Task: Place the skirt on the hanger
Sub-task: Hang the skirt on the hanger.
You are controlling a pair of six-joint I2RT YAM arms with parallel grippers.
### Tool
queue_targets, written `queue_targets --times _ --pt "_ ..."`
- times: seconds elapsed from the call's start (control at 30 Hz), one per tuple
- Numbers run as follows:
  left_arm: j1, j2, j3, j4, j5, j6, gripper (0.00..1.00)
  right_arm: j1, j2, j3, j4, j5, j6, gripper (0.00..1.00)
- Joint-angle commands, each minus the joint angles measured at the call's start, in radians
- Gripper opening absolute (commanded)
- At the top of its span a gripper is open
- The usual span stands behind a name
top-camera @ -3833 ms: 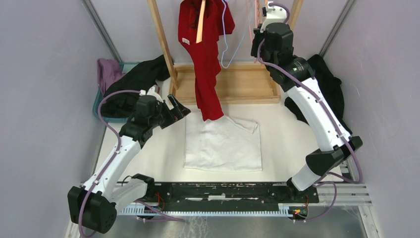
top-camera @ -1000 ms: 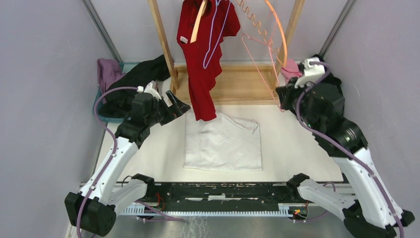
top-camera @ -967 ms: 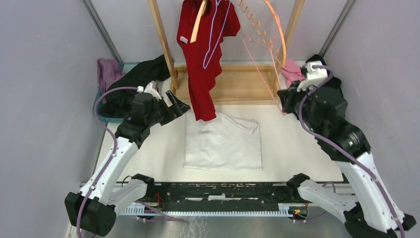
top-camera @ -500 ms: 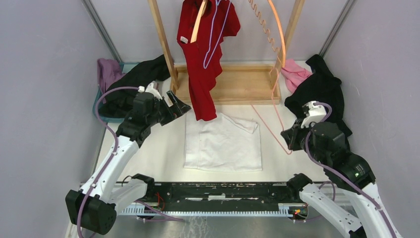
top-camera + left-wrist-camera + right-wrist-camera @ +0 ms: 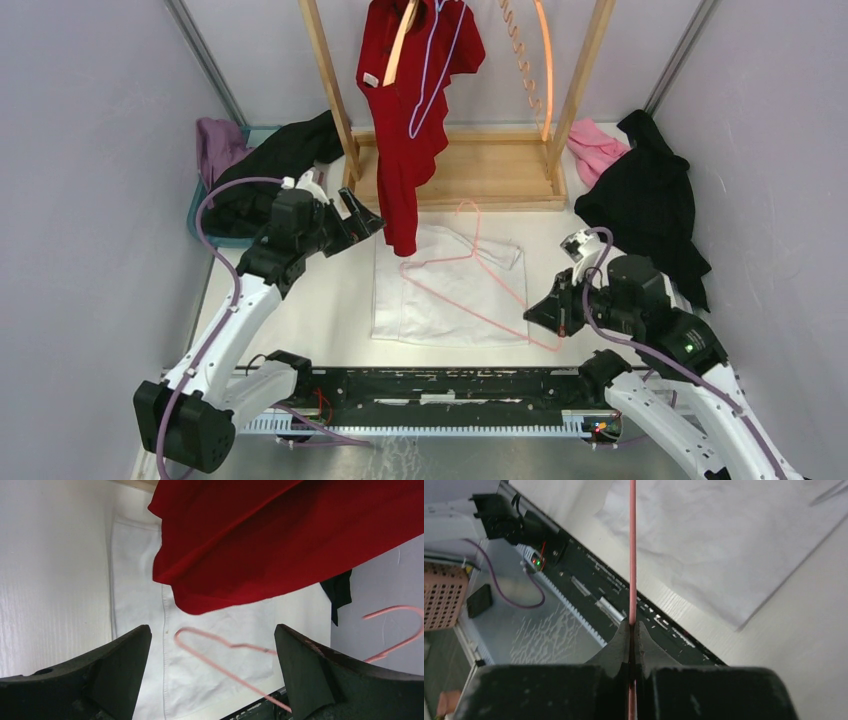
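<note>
Lying flat, white skirt [image 5: 420, 312]; pink hanger [image 5: 632, 555] above

1. The red garment [image 5: 410, 110] runs off the top edge of the overhead view, and its hem hides the upper left part of the white skirt [image 5: 450, 300]
2. From the right wrist, the pink hanger [image 5: 632, 555] shows as one wire, leaving by the top edge
3. From the left wrist, its hook is cut by the right edge
4. The teal bin [image 5: 195, 228], at the left, lies mostly under black cloth [image 5: 280, 160]
</note>
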Motion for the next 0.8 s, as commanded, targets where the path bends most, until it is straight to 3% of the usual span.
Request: queue_targets --times 0.0,0.2,0.5,0.77 --pt "-0.004 -0.035 0.007 0.004 -0.002 0.057 1.0 0.003 -0.006 -0.105 0.155 -0.273 0.045 0.01" --pt "-0.005 -0.042 -0.006 -0.003 -0.003 0.059 1.0 0.003 -0.054 -0.286 0.317 -0.407 0.13 0.01" --pt "-0.033 -0.037 -0.035 0.008 0.008 0.069 0.99 0.003 -0.076 -0.456 0.398 -0.366 0.136 0.01" --pt "-0.113 -0.022 -0.049 0.002 -0.043 0.067 0.99 0.017 -0.094 -0.504 0.412 -0.346 0.146 0.01"
